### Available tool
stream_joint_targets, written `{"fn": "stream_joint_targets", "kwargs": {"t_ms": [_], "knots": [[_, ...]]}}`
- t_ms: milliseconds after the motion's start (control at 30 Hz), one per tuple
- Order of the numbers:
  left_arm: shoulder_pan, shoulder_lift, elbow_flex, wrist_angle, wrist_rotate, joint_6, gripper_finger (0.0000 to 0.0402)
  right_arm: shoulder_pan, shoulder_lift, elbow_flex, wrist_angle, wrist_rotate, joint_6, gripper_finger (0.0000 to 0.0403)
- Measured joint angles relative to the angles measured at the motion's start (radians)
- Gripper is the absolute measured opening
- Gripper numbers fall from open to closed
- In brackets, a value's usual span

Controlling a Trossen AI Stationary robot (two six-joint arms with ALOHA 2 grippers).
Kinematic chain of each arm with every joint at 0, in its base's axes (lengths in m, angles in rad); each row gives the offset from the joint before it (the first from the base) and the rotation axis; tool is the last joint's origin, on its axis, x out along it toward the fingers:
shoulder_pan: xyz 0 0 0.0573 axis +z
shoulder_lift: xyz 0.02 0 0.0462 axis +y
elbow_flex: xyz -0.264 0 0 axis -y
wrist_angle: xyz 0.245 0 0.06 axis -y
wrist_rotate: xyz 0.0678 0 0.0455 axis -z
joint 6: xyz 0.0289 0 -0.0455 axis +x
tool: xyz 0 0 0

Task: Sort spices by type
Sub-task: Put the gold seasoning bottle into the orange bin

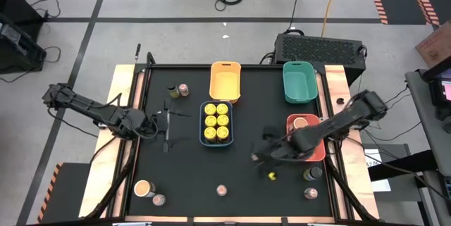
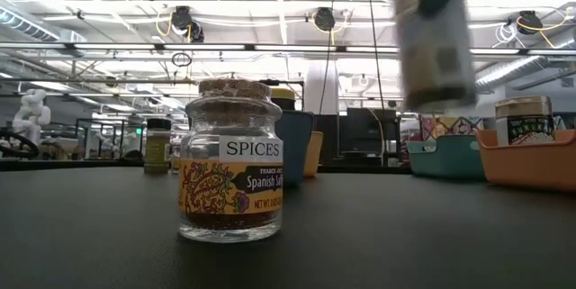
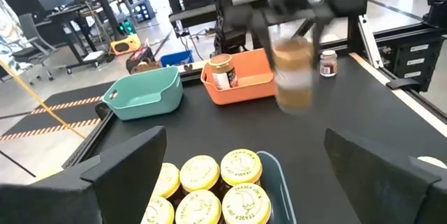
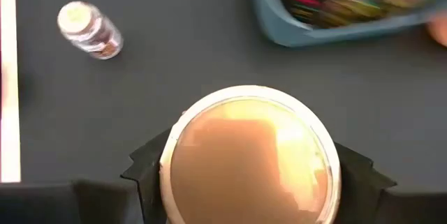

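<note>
Hanging above the counter point(image 1: 190, 177), a peach-topped spice tub point(image 4: 250, 155) sits pinched between the right gripper's point(image 4: 250, 175) dark fingers point(image 4: 150, 165), one on each side of its body. Same tub shows in left wrist view point(image 3: 293, 70) lifted off the surface, and blurred in low view point(image 2: 435, 41). High view puts right gripper point(image 1: 271, 152) just left of the red tray point(image 1: 320, 145), which holds another peach-lidded tub point(image 1: 299, 122). Blue tray point(image 1: 216, 122) at counter centre carries six yellow-lidded jars point(image 1: 216, 120). Yellow tray point(image 1: 225, 80) and green tray point(image 1: 299, 82) lie toward the far edge. A small yellow part shows on the right gripper. Cork-topped "SPICES" saffron jar point(image 2: 231, 158) stands upright near the front edge, w/ other loose jars point(image 1: 158, 200) and a tub point(image 1: 143, 188) around. Left gripper point(image 1: 168, 124) hovers left of blue tray, fingers spread wide, nothing between them.
</note>
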Motion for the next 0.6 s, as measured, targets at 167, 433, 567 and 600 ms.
{"fn": "stream_joint_targets", "kwargs": {"t_ms": [167, 433, 567, 600], "knots": [[0.000, 0.000, 0.000, 0.000, 0.001, 0.000, 0.0391, 0.080, -0.164, 0.001, -0.222, 0.129, 0.264, 0.0259], [0.000, 0.000, 0.000, 0.002, 0.004, 0.000, 0.0391, 0.205, -0.246, -0.026, -0.476, 0.223, 0.609, 0.0259], [0.000, 0.000, 0.000, 0.002, 0.004, 0.000, 0.0391, 0.262, -0.262, -0.095, -0.543, 0.229, 0.758, 0.0259], [0.000, 0.000, 0.000, 0.002, 0.004, 0.000, 0.0391, 0.272, -0.268, -0.114, -0.556, 0.231, 0.794, 0.0259]]}}
